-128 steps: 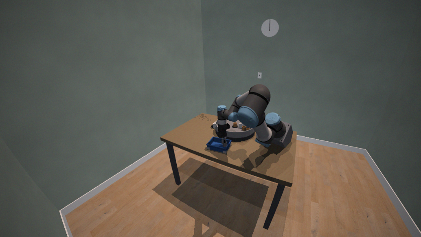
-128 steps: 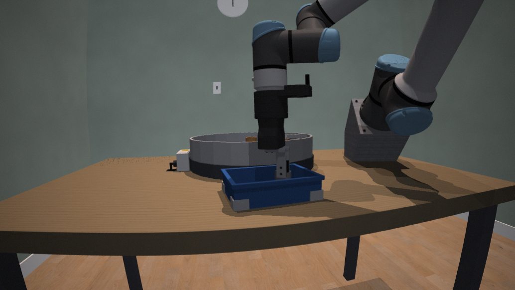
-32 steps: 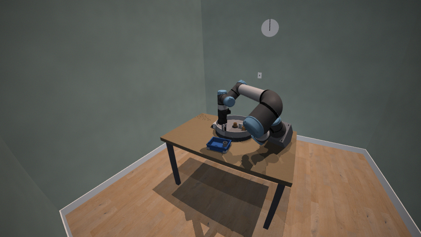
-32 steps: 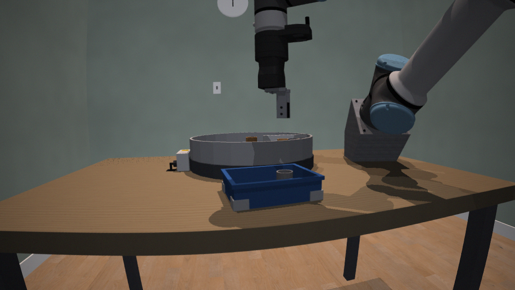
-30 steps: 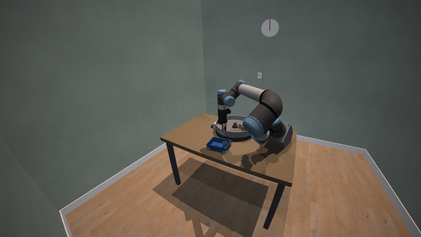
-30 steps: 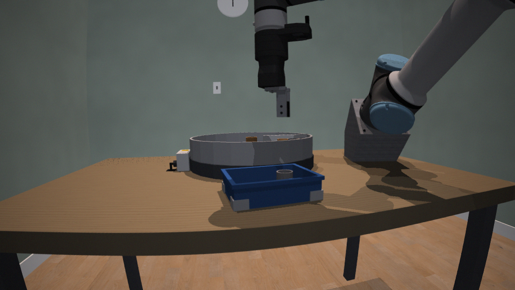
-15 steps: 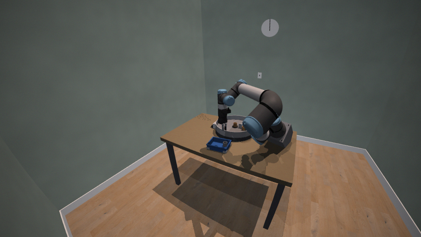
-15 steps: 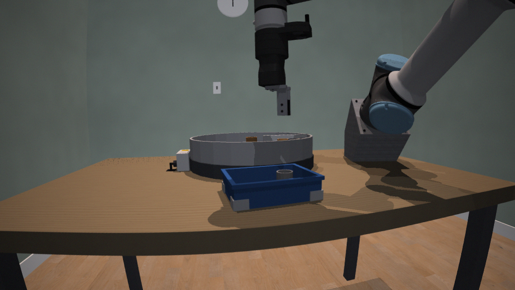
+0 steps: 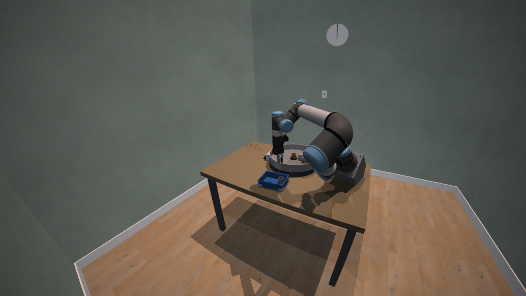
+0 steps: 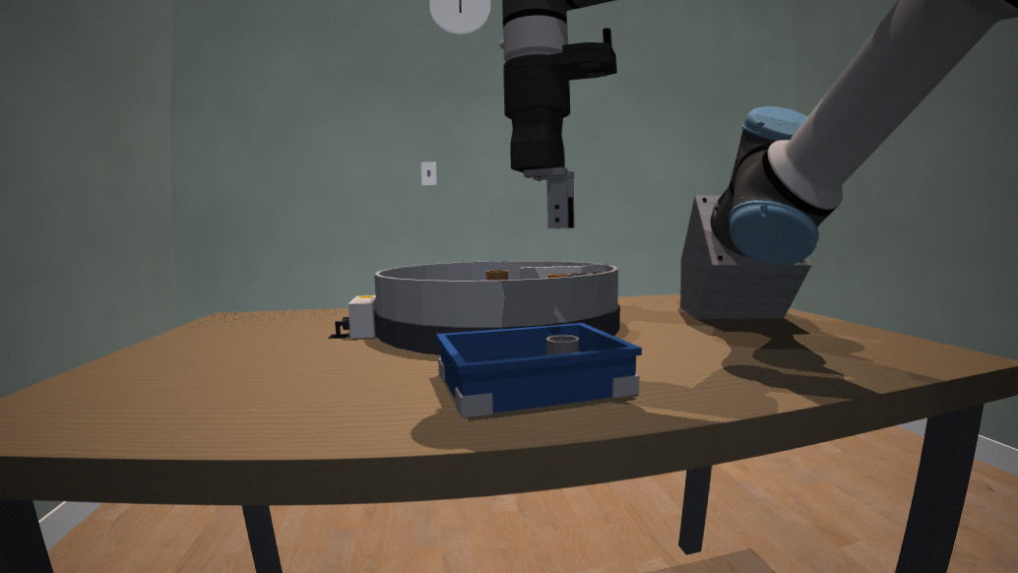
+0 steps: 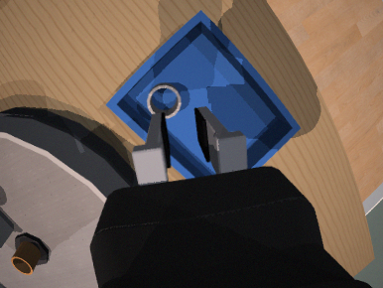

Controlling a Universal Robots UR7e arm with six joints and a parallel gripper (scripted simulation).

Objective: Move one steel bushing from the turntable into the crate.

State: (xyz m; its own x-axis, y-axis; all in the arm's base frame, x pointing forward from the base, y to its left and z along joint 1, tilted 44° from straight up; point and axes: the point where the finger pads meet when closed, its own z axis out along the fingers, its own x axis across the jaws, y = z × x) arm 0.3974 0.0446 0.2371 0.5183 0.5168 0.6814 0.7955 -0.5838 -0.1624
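Note:
A grey steel bushing (image 10: 561, 344) stands upright in the blue crate (image 10: 538, 366), near one wall; it also shows in the wrist view (image 11: 163, 98) and the top view (image 9: 281, 179). My gripper (image 10: 560, 213) hangs well above the crate, in front of the grey turntable. Its fingers stand apart with nothing between them. On the turntable I see a brass-coloured bushing (image 10: 496, 274) and another (image 9: 304, 158). One brass bushing shows at the wrist view's lower left (image 11: 27, 259).
A small white box (image 10: 361, 316) sits at the turntable's left side. The arm's grey base block (image 10: 733, 277) stands at the right, its elbow reaching over the table. The crate (image 9: 273, 179) lies near the table's front edge.

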